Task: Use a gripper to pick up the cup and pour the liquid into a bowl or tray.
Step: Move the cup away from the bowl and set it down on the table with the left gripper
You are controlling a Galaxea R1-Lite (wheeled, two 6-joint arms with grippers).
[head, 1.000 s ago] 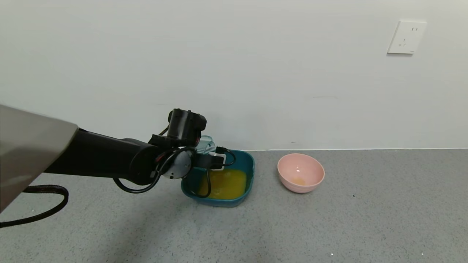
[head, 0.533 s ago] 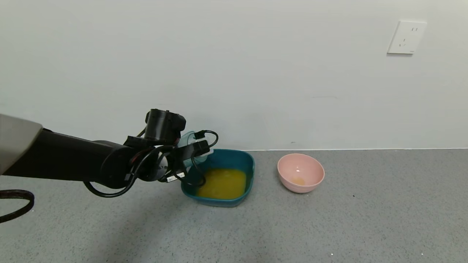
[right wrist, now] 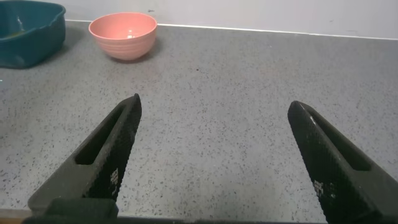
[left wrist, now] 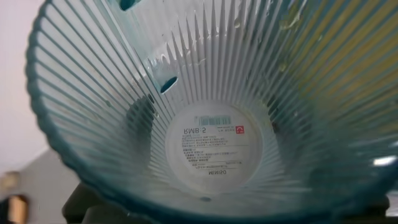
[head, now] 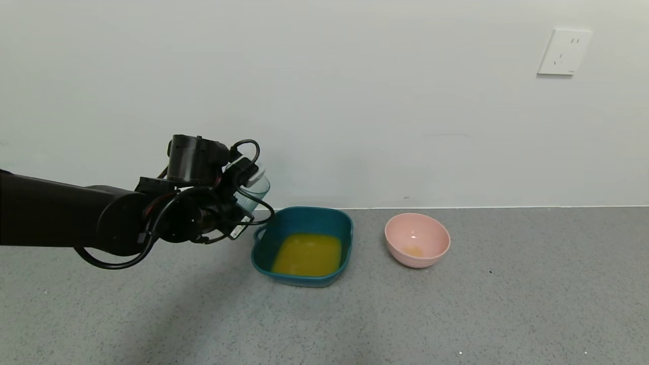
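Note:
My left gripper (head: pixel 243 190) is shut on the cup (head: pixel 252 189), a pale blue-grey ribbed tumbler, and holds it tilted in the air to the left of the tray, near the wall. The left wrist view looks straight into the cup (left wrist: pixel 211 124); it holds no liquid, only droplets, and a label shows through its bottom. The dark teal tray (head: pixel 345 225) sits on the grey floor with the orange-yellow liquid (head: pixel 307 254) pooled in it. My right gripper (right wrist: pixel 214 106) is open and empty above bare floor, well away from the vessels.
A round pink bowl (head: pixel 417 239) with a little orange liquid at its bottom stands right of the tray; it also shows in the right wrist view (right wrist: pixel 122 34), beside the tray (right wrist: pixel 31 37). A white wall runs behind, with a socket (head: pixel 564 51).
My left gripper has carried the cup up and to the left, from over the tray's far left corner to the air beside the tray. Tray, liquid and pink bowl have not moved.

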